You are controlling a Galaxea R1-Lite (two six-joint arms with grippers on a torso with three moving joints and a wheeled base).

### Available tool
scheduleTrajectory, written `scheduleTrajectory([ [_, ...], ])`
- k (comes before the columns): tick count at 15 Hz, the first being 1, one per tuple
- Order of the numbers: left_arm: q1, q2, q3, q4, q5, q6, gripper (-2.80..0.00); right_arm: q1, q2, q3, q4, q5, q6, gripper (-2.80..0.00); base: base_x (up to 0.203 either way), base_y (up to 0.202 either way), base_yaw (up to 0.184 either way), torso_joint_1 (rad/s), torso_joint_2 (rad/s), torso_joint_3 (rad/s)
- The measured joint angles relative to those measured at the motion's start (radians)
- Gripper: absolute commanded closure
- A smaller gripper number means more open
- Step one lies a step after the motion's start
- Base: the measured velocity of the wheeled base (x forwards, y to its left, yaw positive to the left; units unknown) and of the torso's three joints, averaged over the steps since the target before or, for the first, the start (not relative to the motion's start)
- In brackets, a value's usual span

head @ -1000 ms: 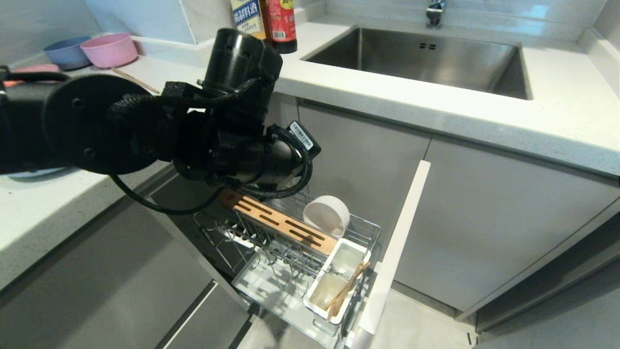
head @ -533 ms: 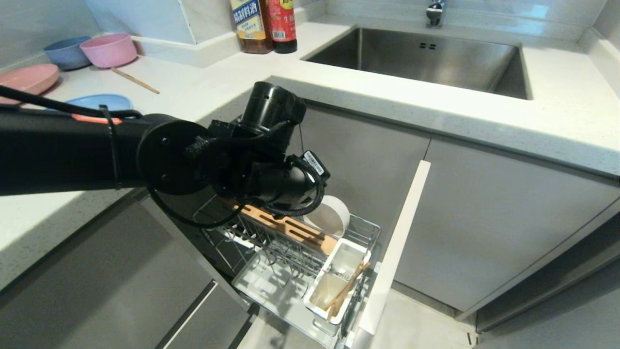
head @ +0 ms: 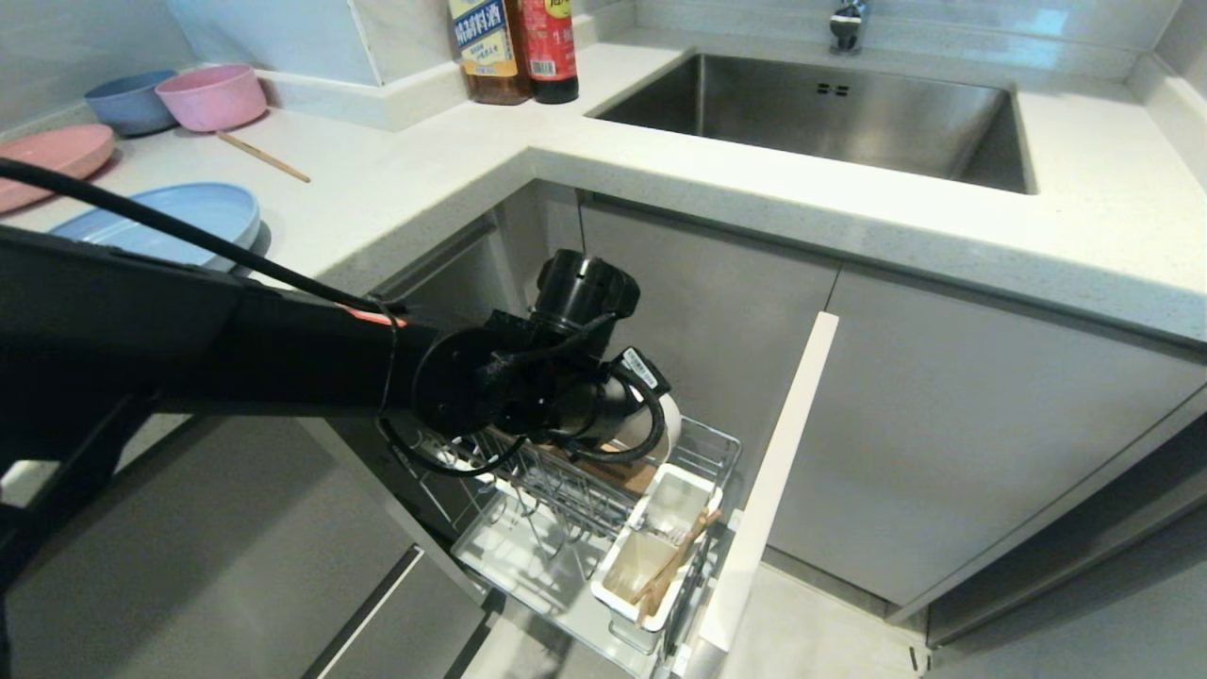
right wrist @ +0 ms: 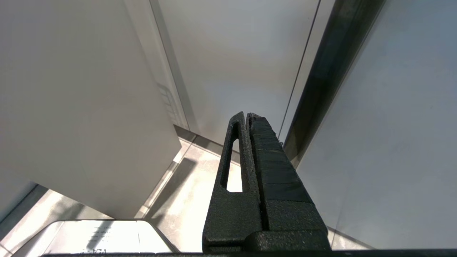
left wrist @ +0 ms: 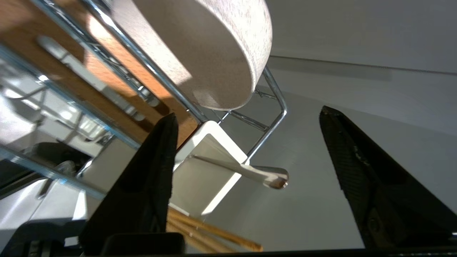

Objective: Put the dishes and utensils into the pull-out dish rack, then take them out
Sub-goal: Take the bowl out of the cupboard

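Bowl (left wrist: 200, 53) in rack, left gripper (left wrist: 246, 150) reaching with jaws apart, holding nothing.

Bowl tilted on its side at back corner of pull-out dish rack (head: 717, 438), beside wooden strip (left wrist: 107, 85). Spoon (left wrist: 250, 173) and chopsticks (head: 674, 561) stand in utensil cup (head: 651, 566); blue plate (head: 179, 212) on counter. Likely unloading step: next, straddle bowl rim and close. Wires and spoon handle crowd the approach. Right gripper (right wrist: 248, 117) parked, fingers together.
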Motion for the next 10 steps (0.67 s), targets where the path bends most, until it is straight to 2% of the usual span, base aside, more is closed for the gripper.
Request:
scheduleTrajectory([
  [3,0.008,0.046,0.018,-0.081,-0.008,0.012,-2.8,0.0,0.0,0.0,0.0,0.0,0.0,0.0,0.0,0.0,0.0,0.0,0.0,0.0],
  [10,0.05,0.096,0.011,-0.228,-0.048,0.108,-2.8,0.0,0.0,0.0,0.0,0.0,0.0,0.0,0.0,0.0,0.0,0.0,0.0,0.0],
])
